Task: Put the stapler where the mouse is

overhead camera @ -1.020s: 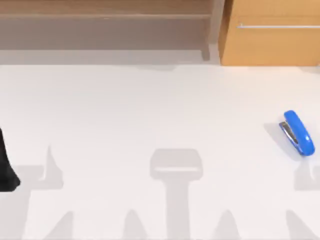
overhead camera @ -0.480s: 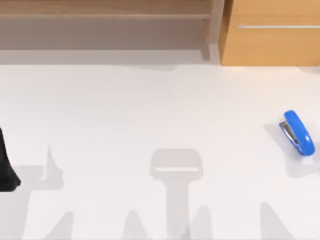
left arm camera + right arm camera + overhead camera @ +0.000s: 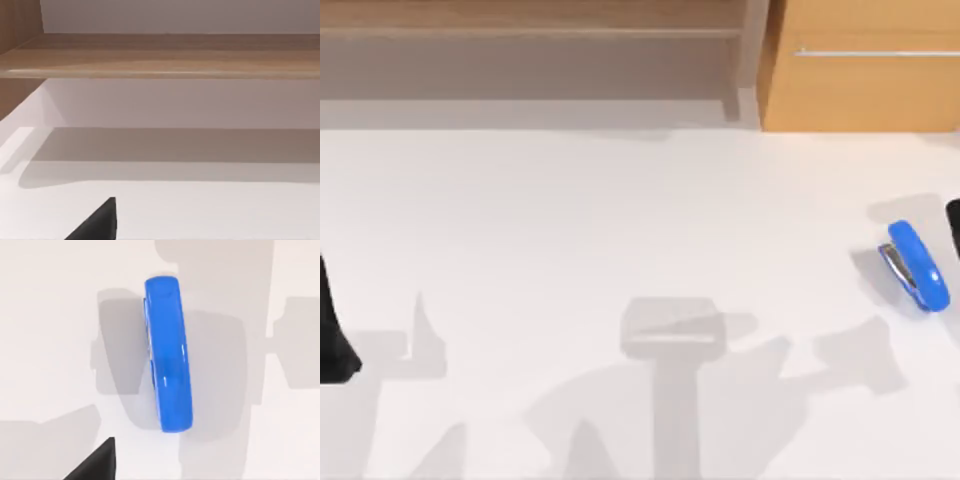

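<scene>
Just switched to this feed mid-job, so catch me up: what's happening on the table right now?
The blue stapler lies on the white table near its right edge, with nothing gripping it. The right arm is at that edge beside the stapler, and its wrist camera looks straight down on it, so a pick-up seems to be next. The left arm sits parked at the table's left edge. A wooden shelf and a cabinet stand along the back.

Small bright blue stapler [image 3: 918, 267] [image 3: 168, 353], rounded elongated top, lying near table's right edge
</scene>
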Action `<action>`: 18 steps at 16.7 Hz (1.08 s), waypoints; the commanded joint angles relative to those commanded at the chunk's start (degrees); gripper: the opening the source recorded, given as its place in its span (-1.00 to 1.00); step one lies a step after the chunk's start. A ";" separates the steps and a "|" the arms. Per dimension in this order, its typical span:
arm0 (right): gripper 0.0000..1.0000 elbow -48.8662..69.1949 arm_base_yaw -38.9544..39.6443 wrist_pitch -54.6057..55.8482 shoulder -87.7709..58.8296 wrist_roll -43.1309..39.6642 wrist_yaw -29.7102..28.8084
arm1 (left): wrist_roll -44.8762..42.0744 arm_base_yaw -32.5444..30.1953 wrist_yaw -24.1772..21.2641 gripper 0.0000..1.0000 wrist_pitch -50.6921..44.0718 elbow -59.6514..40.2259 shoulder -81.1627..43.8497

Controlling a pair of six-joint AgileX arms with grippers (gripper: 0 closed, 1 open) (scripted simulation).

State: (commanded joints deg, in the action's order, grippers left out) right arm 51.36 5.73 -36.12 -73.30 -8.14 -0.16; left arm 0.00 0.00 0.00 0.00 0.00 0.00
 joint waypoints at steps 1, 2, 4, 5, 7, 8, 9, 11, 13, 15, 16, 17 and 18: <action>1.00 3.77 0.35 -2.90 -5.87 -0.62 -0.21 | 0.00 0.00 0.00 1.00 0.00 0.00 0.00; 1.00 7.40 0.68 -5.64 -11.31 -1.18 -0.38 | 0.00 0.00 0.00 1.00 0.00 0.00 0.00; 1.00 14.19 1.29 -10.50 -20.85 -2.10 -0.55 | 0.00 0.00 0.00 1.00 0.00 0.00 0.00; 1.00 17.36 1.57 -12.62 -25.03 -2.48 -0.54 | 0.00 0.00 0.00 1.00 0.00 0.00 0.00; 1.00 23.06 2.05 -16.22 -32.39 -3.10 -0.37 | 0.00 0.00 0.00 1.00 0.00 0.00 0.00; 1.00 25.46 2.25 -17.63 -35.41 -3.35 -0.22 | 0.00 0.00 0.00 1.00 0.00 0.00 0.00; 1.00 27.44 2.42 -18.76 -37.85 -3.56 -0.05 | 0.00 0.00 0.00 1.00 0.00 0.00 0.00; 1.00 30.15 2.65 -20.17 -40.92 -3.84 0.27 | 0.00 0.00 0.00 1.00 0.00 0.00 0.00; 1.00 30.85 2.71 -20.52 -41.62 -3.91 0.36 | 0.00 0.00 0.00 1.00 0.00 0.00 0.00; 1.00 30.85 2.71 -20.52 -41.62 -3.91 0.36 | 0.00 0.00 0.00 1.00 0.00 0.00 0.00; 1.00 30.85 2.71 -20.52 -41.62 -3.91 0.36 | 0.00 0.00 0.00 1.00 0.00 0.00 0.00; 1.00 30.69 2.39 -20.39 -41.46 -3.87 0.31 | 0.00 0.00 0.00 1.00 0.00 0.00 0.00; 1.00 30.51 2.46 -20.18 -41.61 -3.92 0.33 | 0.00 0.00 0.00 1.00 0.00 0.00 0.00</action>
State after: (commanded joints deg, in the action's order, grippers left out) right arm 81.86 8.19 -56.30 -114.91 -12.07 0.17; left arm 0.00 0.00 0.00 0.00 0.00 0.00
